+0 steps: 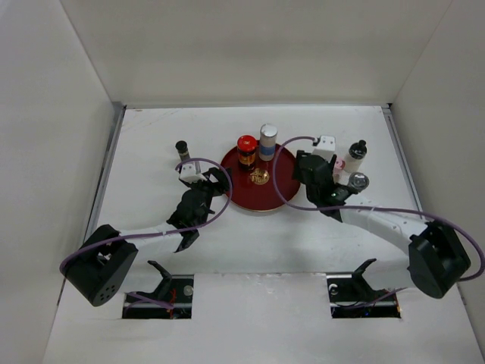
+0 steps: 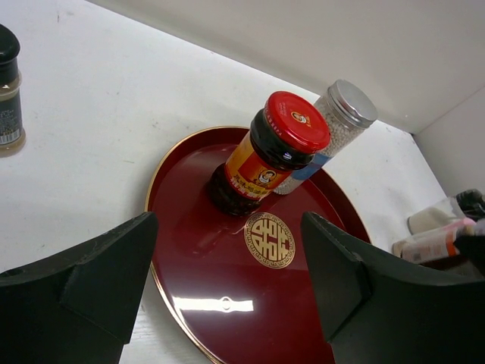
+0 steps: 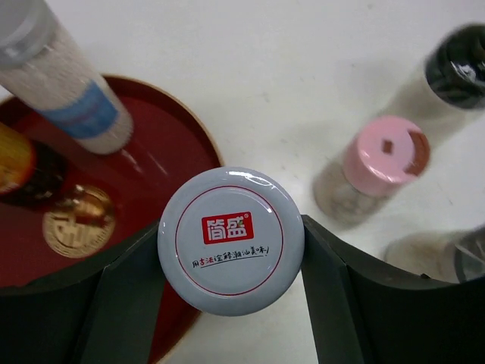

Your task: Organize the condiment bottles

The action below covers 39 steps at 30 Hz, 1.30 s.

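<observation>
Currently your right tool (image 3: 231, 265) is clamped on a white-capped jar (image 3: 231, 239) at the red tray's (image 3: 163, 144) rim. Your left tool (image 2: 229, 250) hangs wide and empty at the tray's left edge. The red-capped dark jar (image 2: 276, 148) and blue-labelled jar (image 2: 337, 121) stand side by side on the tray. The pink-capped shaker (image 3: 383, 159) stands on the tabletop (image 1: 250, 243) right of the tray, and a thin black-capped jar (image 2: 7, 91) left of it.

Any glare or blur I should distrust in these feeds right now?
Left wrist: sharp, with a glare streak on the red tray. Right wrist: the gripped white-capped bottle is crisp, the pink-capped bottle beyond it blurred. Top external: evenly lit.
</observation>
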Tool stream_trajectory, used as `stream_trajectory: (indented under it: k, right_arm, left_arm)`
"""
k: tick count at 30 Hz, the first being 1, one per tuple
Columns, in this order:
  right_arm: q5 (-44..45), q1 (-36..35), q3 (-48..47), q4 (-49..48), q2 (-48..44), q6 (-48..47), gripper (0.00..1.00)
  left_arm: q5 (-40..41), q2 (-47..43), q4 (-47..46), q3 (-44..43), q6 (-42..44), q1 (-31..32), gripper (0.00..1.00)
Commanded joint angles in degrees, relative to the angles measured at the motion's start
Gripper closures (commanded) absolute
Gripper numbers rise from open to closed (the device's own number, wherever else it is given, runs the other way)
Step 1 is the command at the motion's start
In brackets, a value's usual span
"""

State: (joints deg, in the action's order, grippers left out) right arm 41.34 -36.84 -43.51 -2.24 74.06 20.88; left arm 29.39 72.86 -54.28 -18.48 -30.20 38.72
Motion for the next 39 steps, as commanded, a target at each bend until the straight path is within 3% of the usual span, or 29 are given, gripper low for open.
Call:
stream_trajectory:
  k: [1, 9, 21, 24, 26, 29, 31, 35, 39]
  right_arm:
    - [-2.5, -0.3, -7.0, -11.4, 4.1, -2.1, 0.51]
    - [-8.5, 2.5, -17.0, -15.6, 17.9, -3.0, 0.50]
    - [-13.6, 6.3, -20.9, -18.1, 27.3, -1.5, 0.45]
    - [-13.8, 6.4, -21.2, -19.3, 28.3, -1.5, 0.39]
    - [-14.2, 6.4, -21.4, -19.6, 28.9, -1.5, 0.29]
    - [-14.4, 6.1, -20.9, -18.9, 27.6, -1.5, 0.08]
    - [-14.2, 6.1, -19.2, -18.8, 24.4, -1.2, 0.01]
    - [-12.3, 6.1, -13.9, -16.8, 14.6, -0.6, 0.00]
    - [-4.3, 6.7, -8.7, -10.0, 4.5, 1.1, 0.02]
  left_arm:
    - [-0.6, -0.1, -3.6, 0.3, -0.7, -0.3, 0.25]
    - [-0.6, -0.2, -3.6, 0.4, -0.7, -0.4, 0.25]
    - [-0.6, 0.1, -3.6, 0.3, -0.7, -0.4, 0.24]
    - [-0.6, 0.4, -3.6, 0.2, -0.7, -0.4, 0.24]
    - [-0.6, 0.2, -3.6, 0.2, -0.7, -0.4, 0.24]
    - [-0.6, 0.1, -3.6, 0.2, -0.7, -0.4, 0.24]
    - [-0.6, 0.1, -3.6, 0.2, -0.7, -0.4, 0.24]
    - [-0.6, 0.3, -3.6, 0.2, -0.7, -0.4, 0.24]
    - [-0.6, 0.0, -3.6, 0.3, -0.7, -0.3, 0.24]
